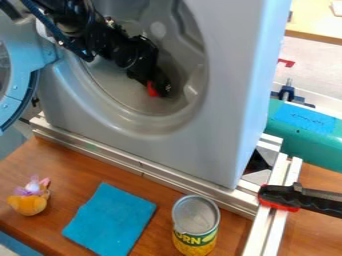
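While the black gripper (160,90) hangs inside the grey drum (141,104), a small red thing (152,90) shows at its tip; whether it is held, I cannot tell. Probably light, it would suit a gentle pinch mid-body.

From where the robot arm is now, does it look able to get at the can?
Probably, though not straight across: the gripper is inside the grey machine, whose round rim lies in between. The can stands upright on the table, nothing over it.
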Robot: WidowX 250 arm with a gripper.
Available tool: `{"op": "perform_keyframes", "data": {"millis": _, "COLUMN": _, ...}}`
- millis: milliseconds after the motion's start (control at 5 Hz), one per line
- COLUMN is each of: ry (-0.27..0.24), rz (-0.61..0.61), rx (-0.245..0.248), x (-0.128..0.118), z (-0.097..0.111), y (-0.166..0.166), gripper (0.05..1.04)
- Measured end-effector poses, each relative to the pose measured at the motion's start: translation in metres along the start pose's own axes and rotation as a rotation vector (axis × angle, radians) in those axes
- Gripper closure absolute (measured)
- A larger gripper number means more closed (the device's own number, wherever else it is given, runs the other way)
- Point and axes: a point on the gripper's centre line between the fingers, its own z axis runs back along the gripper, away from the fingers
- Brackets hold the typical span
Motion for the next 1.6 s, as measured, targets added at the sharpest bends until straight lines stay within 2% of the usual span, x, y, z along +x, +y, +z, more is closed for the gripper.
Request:
{"op": "perform_keyframes", "data": {"millis": 200, "ry": 0.039, "rz": 0.018, "rx": 0.062, "x": -0.008, "z": 0.005, "y": 0.003, "gripper": 0.263}}
{"op": "perform_keyframes", "data": {"millis": 400, "ry": 0.111, "rz": 0.048, "rx": 0.125, "x": -0.028, "z": 0.029, "y": 0.001, "gripper": 0.263}}
{"op": "perform_keyframes", "data": {"millis": 600, "ry": 0.197, "rz": 0.084, "rx": 0.217, "x": -0.044, "z": 0.077, "y": 0.0, "gripper": 0.263}}
{"op": "perform_keyframes", "data": {"millis": 800, "ry": 0.315, "rz": 0.077, "rx": 0.252, "x": -0.071, "z": 0.113, "y": -0.01, "gripper": 0.263}}
{"op": "perform_keyframes", "data": {"millis": 1000, "ry": 0.483, "rz": 0.072, "rx": 0.255, "x": -0.108, "z": 0.14, "y": -0.017, "gripper": 0.263}}
{"op": "perform_keyframes", "data": {"millis": 1200, "ry": 0.589, "rz": 0.074, "rx": 0.284, "x": -0.128, "z": 0.137, "y": -0.011, "gripper": 0.263}}
{"op": "perform_keyframes", "data": {"millis": 1400, "ry": 0.607, "rz": 0.087, "rx": 0.29, "x": -0.142, "z": 0.126, "y": -0.002, "gripper": 0.263}}
{"op": "perform_keyframes", "data": {"millis": 1600, "ry": 0.585, "rz": 0.136, "rx": 0.258, "x": -0.158, "z": 0.108, "y": 0.006, "gripper": 0.263}}
